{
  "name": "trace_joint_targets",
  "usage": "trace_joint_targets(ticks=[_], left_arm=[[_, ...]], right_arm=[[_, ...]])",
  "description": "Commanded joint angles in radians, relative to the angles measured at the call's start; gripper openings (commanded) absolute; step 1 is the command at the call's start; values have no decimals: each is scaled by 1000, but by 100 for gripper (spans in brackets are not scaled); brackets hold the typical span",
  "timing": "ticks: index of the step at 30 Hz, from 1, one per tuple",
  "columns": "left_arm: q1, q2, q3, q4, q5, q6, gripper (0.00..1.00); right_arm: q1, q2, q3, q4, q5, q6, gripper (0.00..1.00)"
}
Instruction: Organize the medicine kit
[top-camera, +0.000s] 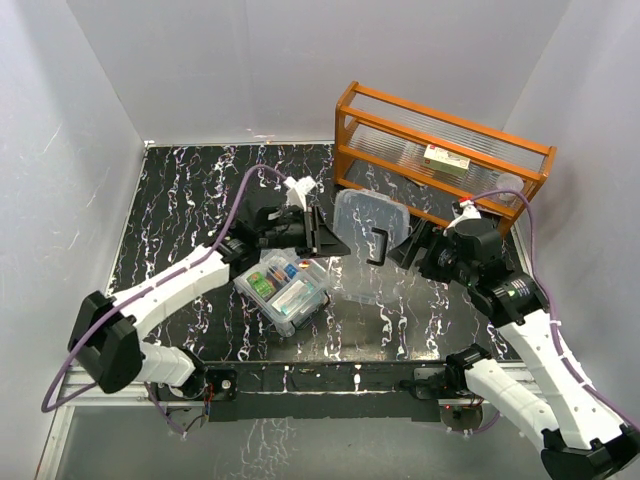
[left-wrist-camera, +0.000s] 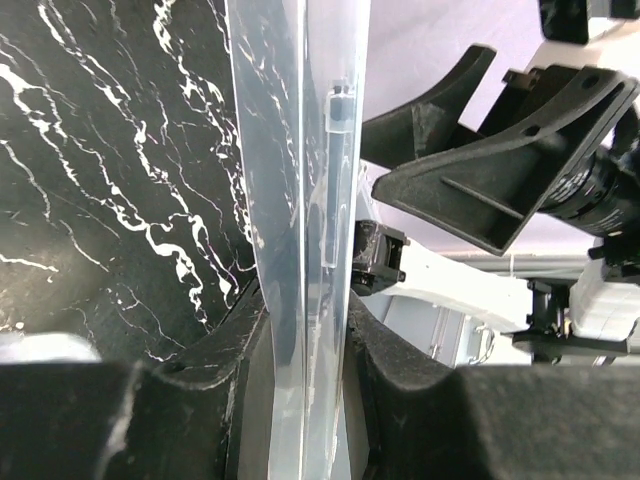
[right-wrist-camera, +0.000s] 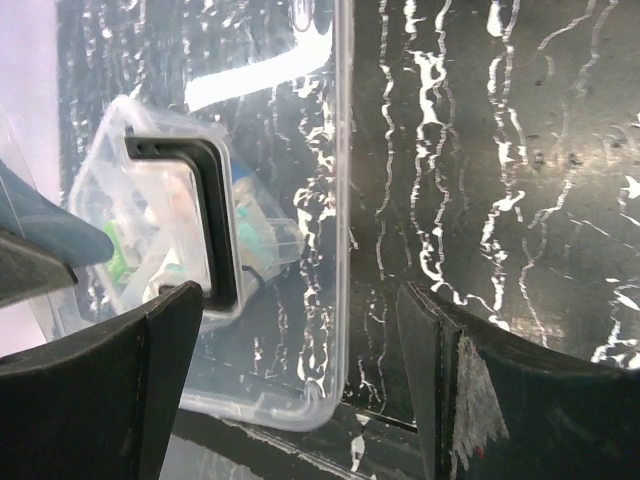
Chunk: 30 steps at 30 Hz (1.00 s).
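Here, a clear plastic lid with dark handle (top-camera: 365, 212) stands on edge mid-table, one rim clenched by the left gripper (left-wrist-camera: 305, 310). The right gripper (right-wrist-camera: 300, 300) gapes near the handle. The clear plastic medicine box (top-camera: 285, 292) sits nearer the left arm.

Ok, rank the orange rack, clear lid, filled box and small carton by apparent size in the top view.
1. orange rack, largest.
2. filled box and clear lid look alike; the lid is raised and tilted, so no ranking.
3. small carton, smallest.

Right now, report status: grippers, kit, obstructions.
Left gripper clamped on the lid. Right gripper open near its handle. Box uncovered, supplies inside. Path from lid to box unobstructed.
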Motion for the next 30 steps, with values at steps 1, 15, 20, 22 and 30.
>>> trace_joint_targets(ticks=[1,15,20,22,30], left_arm=[[48,-139,-25,-18,-59,-60,15],[95,-487,-103,-130,-598,-298,15],[95,-523,-127,-84,-603,-402,15],[95,-536,-144,-62,-597,-437,15],[95,-570,-173,-42,-597,-489,16]], right_arm=[[-3,-1,15,103,-130,7,77],[0,92,-63,642,-567,337,76],[5,98,-110,885,-543,551,76],[8,120,-109,918,-534,590,75],[9,153,-160,921,-457,659,66]])
